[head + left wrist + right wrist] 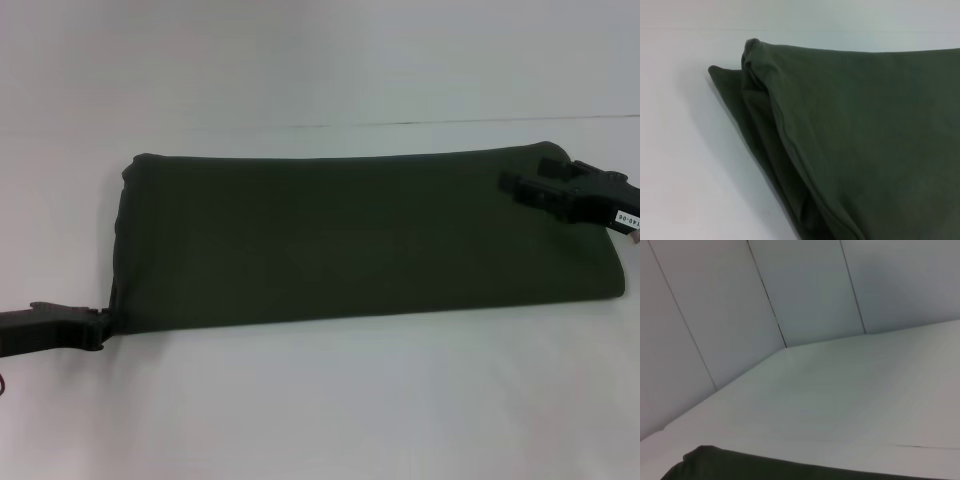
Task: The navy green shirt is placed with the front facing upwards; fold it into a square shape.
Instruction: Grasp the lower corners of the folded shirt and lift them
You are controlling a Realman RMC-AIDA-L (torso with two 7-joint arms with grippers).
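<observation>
Shirt (360, 235) lies mid-desk (320, 410) as a long, dark green band, already folded lengthwise, plain side up; no lettering showing. Its long axis runs side to side across the desk, far edge roughly parallel to the desk's back edge, near edge slanting a bit toward the robot's left. L gripper (95, 325) sits at the band's left end, at the near-left corner, low on the desk, tips touching or just at the cloth edge; its jaws are nearly shut, closing on the fabric. R gripper (535, 183) is over the band's right end, near the far-right corner, on or just above the cloth; jaws wide open. Left wrist view shows the stacked layers at that left end, edges slightly fanned, not flush. Judgement: lengthwise folds look done; what's left is bringing one short end over the other along the long axis to get a square. Each arm is at its own end, so either could carry; fanned layers on the left could slip apart if only the top ply is caught.
</observation>
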